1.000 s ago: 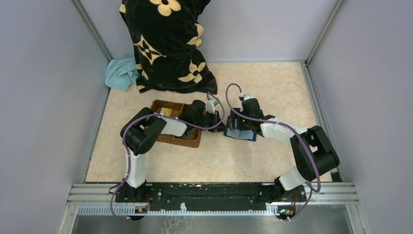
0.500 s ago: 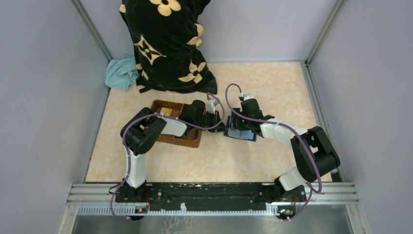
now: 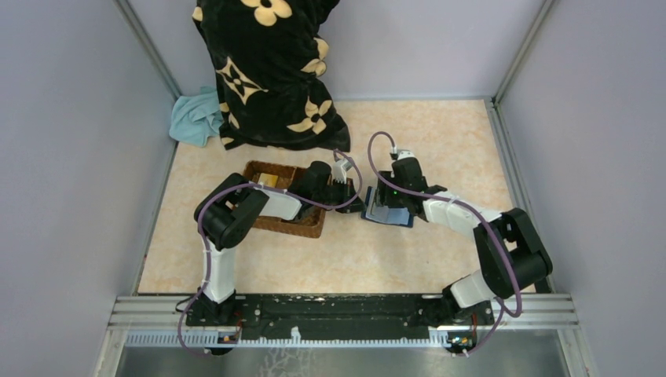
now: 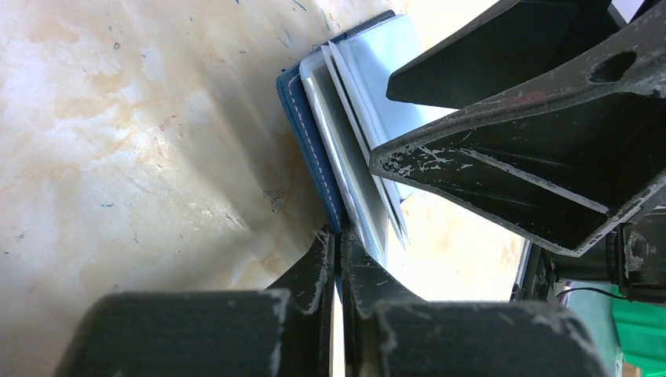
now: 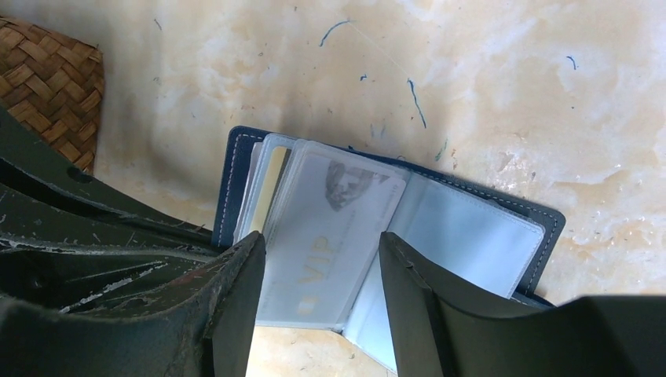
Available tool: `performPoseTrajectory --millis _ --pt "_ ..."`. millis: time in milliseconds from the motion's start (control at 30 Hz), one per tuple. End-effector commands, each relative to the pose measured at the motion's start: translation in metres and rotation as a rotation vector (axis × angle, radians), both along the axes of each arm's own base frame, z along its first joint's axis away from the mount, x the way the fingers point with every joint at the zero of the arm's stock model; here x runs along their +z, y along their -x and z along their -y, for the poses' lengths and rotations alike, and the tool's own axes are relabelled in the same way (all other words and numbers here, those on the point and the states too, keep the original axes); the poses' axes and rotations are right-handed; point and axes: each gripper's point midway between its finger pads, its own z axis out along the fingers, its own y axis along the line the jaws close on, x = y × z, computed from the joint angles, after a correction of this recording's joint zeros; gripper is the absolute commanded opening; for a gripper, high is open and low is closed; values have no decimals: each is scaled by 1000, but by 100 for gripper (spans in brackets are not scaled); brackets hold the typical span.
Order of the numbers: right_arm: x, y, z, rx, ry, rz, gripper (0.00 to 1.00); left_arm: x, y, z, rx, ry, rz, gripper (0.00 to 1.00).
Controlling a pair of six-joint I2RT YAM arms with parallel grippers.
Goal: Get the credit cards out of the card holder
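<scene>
Right wrist: right gripper [image 5: 320, 243] gapes astride pale sleeved credit card [image 5: 334, 200], nudged rightward since before — left gripper [image 4: 338, 239] pinches dark navy folding card holder [image 4: 295, 110] — nothing out.

The navy folding card holder [image 3: 387, 214] lies on the beige tabletop [image 3: 440, 141] beneath my right gripper [image 5: 322, 263]; brown wicker basket [image 3: 302, 230] at its nine o'clock, my left gripper [image 4: 338, 239] between.

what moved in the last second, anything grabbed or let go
The right arm swung its elbow slightly outward, to the right; the right gripper stays open over the card holder. The left gripper stays pinched on the holder's edge. Nothing grabbed or released; basket unmoved.
</scene>
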Motion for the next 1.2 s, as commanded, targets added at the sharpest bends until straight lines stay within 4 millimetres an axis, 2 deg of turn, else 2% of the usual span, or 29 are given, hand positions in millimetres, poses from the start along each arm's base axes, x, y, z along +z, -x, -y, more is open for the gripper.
performPoseTrajectory --millis 0,333,533,900,1167 --pt "9 -4 11 -36 10 32 55 -30 19 -10 -19 -61 -78 5" --pt "20 -3 25 -61 15 52 54 -28 19 -9 -19 -56 -74 5" --pt "17 0 29 -65 27 42 54 -27 19 -9 -18 -53 -74 5" --pt "15 14 50 -111 47 26 54 -24 17 -8 -17 -49 -64 7" --pt "19 24 59 -125 67 11 54 -21 15 -5 -22 -43 -58 7"
